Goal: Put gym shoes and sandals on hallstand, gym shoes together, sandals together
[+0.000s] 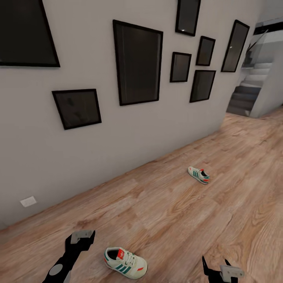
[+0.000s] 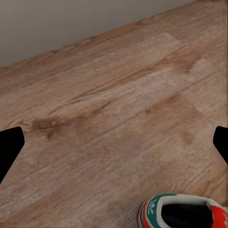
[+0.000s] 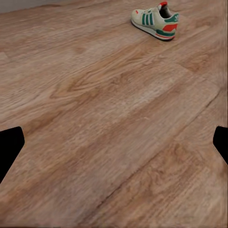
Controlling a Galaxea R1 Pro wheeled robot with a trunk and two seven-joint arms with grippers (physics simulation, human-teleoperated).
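Gym shoes on the corridor floor (image 1: 177, 212) from the head: near shoe (image 1: 125, 262) at 6 o'clock between left gripper (image 1: 81, 236) and right gripper (image 1: 214, 267), far shoe (image 1: 198, 174) at 4 o'clock. Left wrist: fingers (image 2: 9, 147) spread wide, empty, near shoe (image 2: 183, 213) at the edge. Right wrist: fingers (image 3: 9, 147) likewise apart, empty, far shoe (image 3: 156, 20) well ahead.

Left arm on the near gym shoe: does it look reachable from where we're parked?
Probably yes. The near gym shoe lies on the corridor floor just beside the left gripper, with bare planks between them. The left wrist view shows its heel close below the open fingers, so a short drop and shift should do.
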